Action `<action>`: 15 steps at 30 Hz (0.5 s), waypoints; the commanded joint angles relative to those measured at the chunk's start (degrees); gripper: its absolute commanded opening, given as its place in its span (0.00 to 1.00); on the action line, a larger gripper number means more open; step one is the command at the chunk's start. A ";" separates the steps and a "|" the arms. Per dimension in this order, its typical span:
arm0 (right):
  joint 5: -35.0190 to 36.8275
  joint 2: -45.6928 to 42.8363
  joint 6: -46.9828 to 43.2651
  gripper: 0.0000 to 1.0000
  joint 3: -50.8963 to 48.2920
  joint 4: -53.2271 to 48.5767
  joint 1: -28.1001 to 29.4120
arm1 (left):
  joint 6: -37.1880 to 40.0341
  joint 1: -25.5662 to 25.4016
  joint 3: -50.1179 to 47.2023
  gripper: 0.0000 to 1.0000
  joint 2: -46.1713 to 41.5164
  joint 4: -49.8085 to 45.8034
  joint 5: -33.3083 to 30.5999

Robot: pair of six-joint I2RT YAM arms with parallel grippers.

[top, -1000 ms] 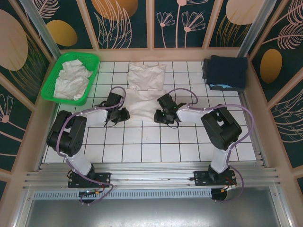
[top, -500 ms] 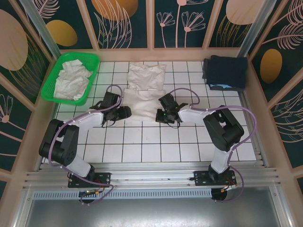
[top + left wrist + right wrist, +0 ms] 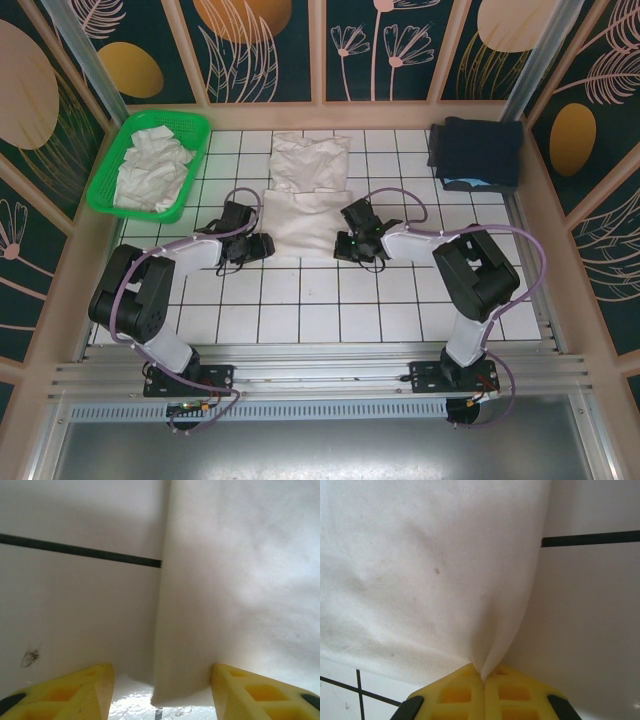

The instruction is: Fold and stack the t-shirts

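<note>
Clamped shut on shirt (image 3: pixel 420 570) corner with right pincer (image 3: pixel 484 676); half open astride other corner with left pincer (image 3: pixel 162 692), gripping nothing. Could skew fold if lifted one-sided, dragging cloth.

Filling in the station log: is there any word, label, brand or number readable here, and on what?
None readable. The t-shirts are plain white; the green basket and the dark folded cloth show no label; the wall panels carry only leaf and flower shapes; the yellow fingers are unmarked.
</note>
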 commanded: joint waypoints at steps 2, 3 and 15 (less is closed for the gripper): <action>-1.03 -1.14 -1.26 0.00 -0.70 0.22 -0.46 | -1.40 0.74 -1.13 0.56 0.28 2.76 1.70; -1.23 -0.92 -1.39 0.00 -0.44 0.15 -0.43 | -1.76 0.73 -1.18 0.53 0.60 4.11 3.45; -1.61 -1.30 -2.61 0.00 0.48 -0.26 -0.91 | -1.82 0.47 -4.97 0.12 -1.66 6.07 10.48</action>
